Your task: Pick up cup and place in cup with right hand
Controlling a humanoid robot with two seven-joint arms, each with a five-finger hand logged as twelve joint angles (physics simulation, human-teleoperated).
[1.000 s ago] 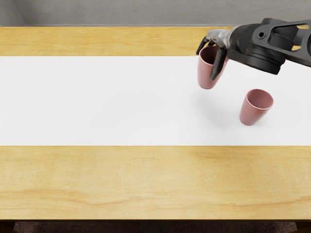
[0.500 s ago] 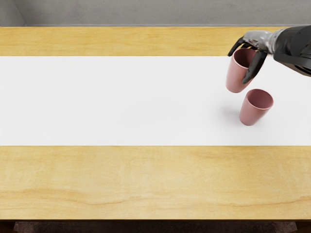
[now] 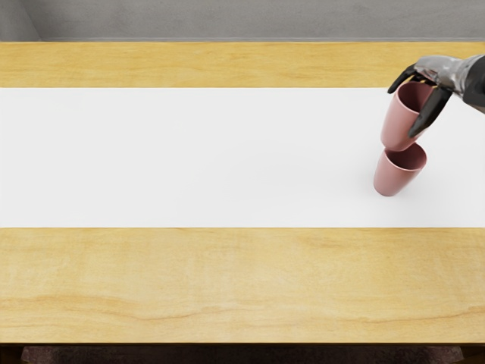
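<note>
My right hand [image 3: 414, 106] comes in from the right edge and grips a pink cup [image 3: 398, 125], thumb on the near side and fingers around the far rim. That cup is held up with its mouth upward and leans slightly. A second pink cup [image 3: 393, 177] stands upright on the white strip, its opening facing up. The bottom of the held cup overlaps the back rim of the standing one in the view; whether they touch, I cannot tell.
A white strip [image 3: 189, 158] runs across the wooden table [image 3: 227, 280] from side to side. Behind the table's far edge is a grey surface [image 3: 242, 19].
My right hand has carried the held cup to the right, from behind and left of the standing cup to over its back rim. The standing cup has not moved.
</note>
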